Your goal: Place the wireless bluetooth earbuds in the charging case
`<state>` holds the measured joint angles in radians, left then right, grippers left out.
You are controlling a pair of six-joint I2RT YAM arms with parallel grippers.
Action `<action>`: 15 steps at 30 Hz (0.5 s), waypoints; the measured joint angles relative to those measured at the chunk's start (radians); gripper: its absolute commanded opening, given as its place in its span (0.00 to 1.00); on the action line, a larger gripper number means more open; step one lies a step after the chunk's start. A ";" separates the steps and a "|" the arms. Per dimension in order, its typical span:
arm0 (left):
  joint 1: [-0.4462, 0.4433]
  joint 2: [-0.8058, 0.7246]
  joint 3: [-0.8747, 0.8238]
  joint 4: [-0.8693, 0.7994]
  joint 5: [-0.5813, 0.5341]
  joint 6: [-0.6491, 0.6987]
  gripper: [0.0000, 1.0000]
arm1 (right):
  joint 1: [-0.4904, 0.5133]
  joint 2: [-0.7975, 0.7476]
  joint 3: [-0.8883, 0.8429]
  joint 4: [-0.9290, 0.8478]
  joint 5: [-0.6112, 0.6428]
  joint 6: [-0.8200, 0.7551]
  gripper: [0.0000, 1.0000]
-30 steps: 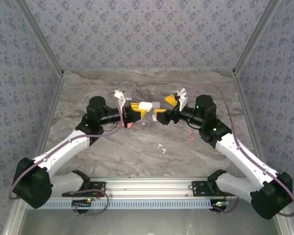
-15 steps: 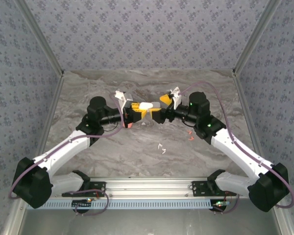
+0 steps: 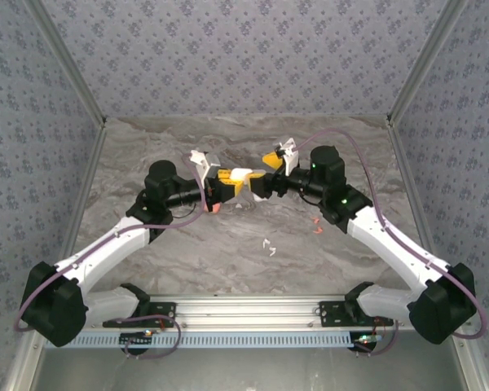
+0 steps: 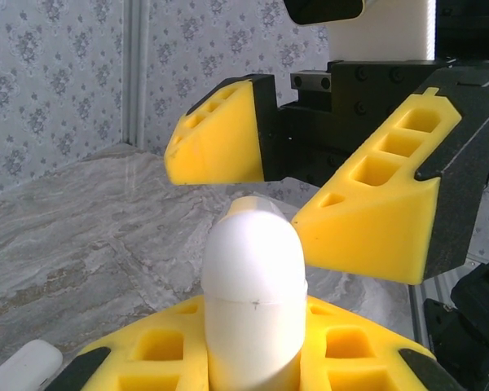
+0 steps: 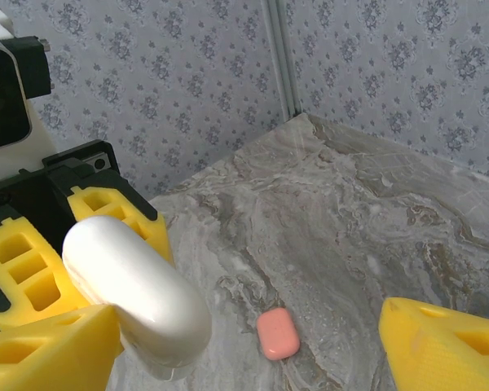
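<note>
A closed white charging case (image 3: 243, 174) is held above the table, and my left gripper (image 3: 228, 181) is shut on its lower half. In the left wrist view the case (image 4: 253, 281) stands up between the yellow fingers (image 4: 159, 350). My right gripper (image 3: 259, 177) faces it, open, with one jaw on each side of the case's free end (image 5: 138, 289). Its left jaw is close beside the case and its right jaw stands far off. White earbuds (image 3: 269, 245) and orange-red earbuds (image 3: 316, 225) lie loose on the marble table.
A pink case (image 5: 277, 334) lies on the table under the grippers, also seen from above (image 3: 214, 208). Another white case (image 4: 24, 366) rests on the table below the right gripper. Patterned walls close in the table on three sides.
The right arm has swung left toward the left gripper. Its open jaws now straddle the end of the white case. The left arm has held still.
</note>
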<state>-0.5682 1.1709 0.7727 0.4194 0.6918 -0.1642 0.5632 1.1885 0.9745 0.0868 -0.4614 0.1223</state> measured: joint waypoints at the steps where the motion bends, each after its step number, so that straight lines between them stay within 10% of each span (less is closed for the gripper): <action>1: 0.001 0.000 0.000 0.000 -0.004 0.000 0.00 | 0.000 0.006 0.007 -0.002 0.000 -0.003 0.85; 15: 0.000 0.000 0.000 -0.012 0.002 0.011 0.00 | -0.030 0.047 0.062 -0.002 -0.003 -0.003 0.85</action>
<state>-0.5686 1.1706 0.7727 0.4076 0.6937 -0.1535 0.5335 1.2358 1.0367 0.0849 -0.4641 0.1188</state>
